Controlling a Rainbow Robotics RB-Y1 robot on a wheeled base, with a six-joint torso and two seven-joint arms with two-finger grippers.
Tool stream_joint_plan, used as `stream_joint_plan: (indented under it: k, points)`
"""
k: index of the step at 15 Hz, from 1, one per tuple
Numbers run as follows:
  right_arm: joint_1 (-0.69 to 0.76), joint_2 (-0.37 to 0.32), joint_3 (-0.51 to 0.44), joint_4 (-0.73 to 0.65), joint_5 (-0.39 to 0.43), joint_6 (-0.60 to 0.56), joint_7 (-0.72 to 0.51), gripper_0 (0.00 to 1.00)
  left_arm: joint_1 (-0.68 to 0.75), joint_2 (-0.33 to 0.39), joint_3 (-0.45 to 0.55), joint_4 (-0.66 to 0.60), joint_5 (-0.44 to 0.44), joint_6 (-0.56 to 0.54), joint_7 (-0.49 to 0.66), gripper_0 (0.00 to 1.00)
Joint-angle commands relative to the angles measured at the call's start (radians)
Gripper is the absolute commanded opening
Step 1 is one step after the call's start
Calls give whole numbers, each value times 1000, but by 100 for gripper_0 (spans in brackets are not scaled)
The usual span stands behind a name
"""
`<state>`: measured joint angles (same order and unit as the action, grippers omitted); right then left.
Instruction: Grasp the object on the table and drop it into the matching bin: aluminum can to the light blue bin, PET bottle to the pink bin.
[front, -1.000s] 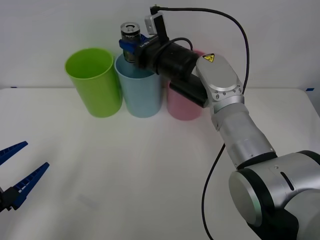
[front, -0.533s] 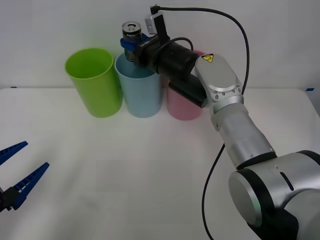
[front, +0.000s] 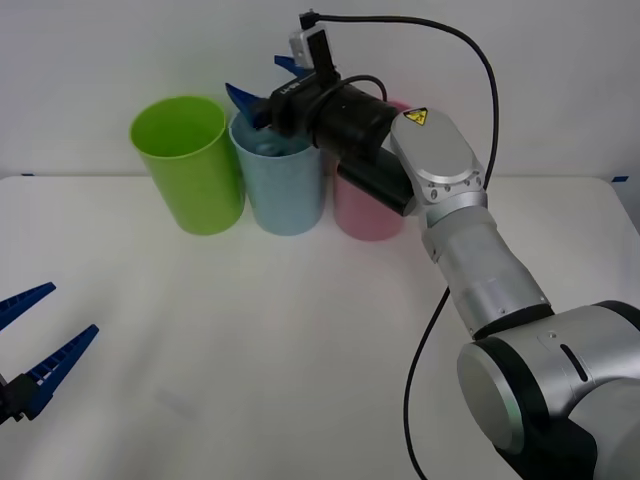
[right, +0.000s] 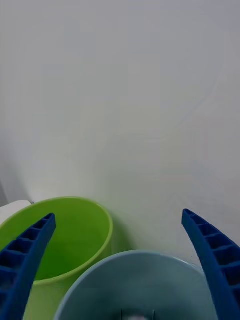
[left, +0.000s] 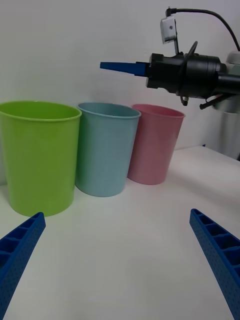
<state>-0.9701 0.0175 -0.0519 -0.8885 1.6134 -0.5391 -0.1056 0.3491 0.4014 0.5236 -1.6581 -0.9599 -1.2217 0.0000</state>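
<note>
My right gripper (front: 254, 76) hangs open just above the rim of the light blue bin (front: 288, 185), with nothing between its blue fingers. In the right wrist view the spread gripper (right: 118, 215) frames that bin's mouth (right: 135, 280) directly below. The aluminum can is hidden. The pink bin (front: 365, 215) stands right beside the light blue one, partly behind my right forearm. My left gripper (front: 72, 308) hangs open high over the near left of the white table (front: 300, 330), far from the bins; its wrist view shows the light blue bin (left: 105, 150) and the pink bin (left: 152, 145) side by side.
A lime green bin (front: 190, 165) stands touching the light blue bin on its left. The three bins line up along the table's far edge against a white wall. A black cable (front: 480, 60) arcs over my right arm.
The right gripper held the can above the light blue bin; its fingers have now opened and the can has gone from between them. The left arm has not moved.
</note>
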Motion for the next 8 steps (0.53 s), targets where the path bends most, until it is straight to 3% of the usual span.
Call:
stream_joint_plan:
  k: [1,3,8]
  points:
    - [2,0,-2,-1,-12,-15,1,100,0,0,0,0,0,0,0,100]
    - [25,-13,1,-18,-46,-48,1,100,0,0,0,0,0,0,0,100]
    - [202,-113,121,-259,-139,-58,-26,100,0,0,0,0,0,0,0,100]
